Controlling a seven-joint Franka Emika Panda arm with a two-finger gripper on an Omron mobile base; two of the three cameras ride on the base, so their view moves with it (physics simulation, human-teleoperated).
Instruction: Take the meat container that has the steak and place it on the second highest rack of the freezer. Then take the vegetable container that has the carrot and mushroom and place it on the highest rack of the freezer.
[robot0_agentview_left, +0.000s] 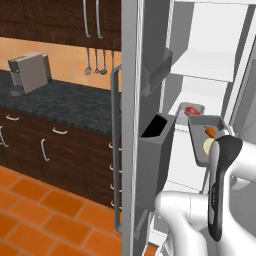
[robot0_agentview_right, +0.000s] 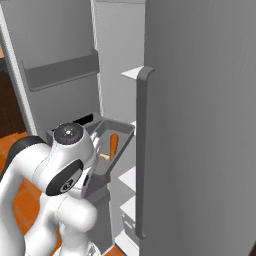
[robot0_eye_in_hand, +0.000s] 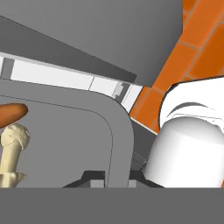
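Orange tile floor (robot0_agentview_left: 30, 210), dark wooden cabinets (robot0_agentview_left: 55, 145) under a speckled black surface (robot0_agentview_left: 65, 102) carrying a coffee machine (robot0_agentview_left: 27, 72). Freezer (robot0_agentview_left: 200, 65) open, white shelves inside. Gripper (robot0_eye_in_hand: 107, 179) pinching the rim of the vegetable container (robot0_agentview_left: 200, 150), raised clear of the shelves. Grey tray, orange carrot (robot0_agentview_right: 114, 144) beside cream mushroom (robot0_eye_in_hand: 13, 148). Meat container (robot0_agentview_left: 191, 108) with red steak (robot0_agentview_left: 192, 111) resting on a shelf behind.

The freezer (robot0_agentview_left: 150, 75) looks like matt grey plastic outside, with smooth white shelves inside; the vegetable container (robot0_agentview_left: 200, 145) is smooth matt grey; the carrot (robot0_agentview_right: 114, 144) looks smooth; the counter (robot0_agentview_left: 65, 102) is speckled dark stone; the cabinets (robot0_agentview_left: 45, 145) look like dark wood; the floor (robot0_agentview_left: 35, 215) is orange tile.
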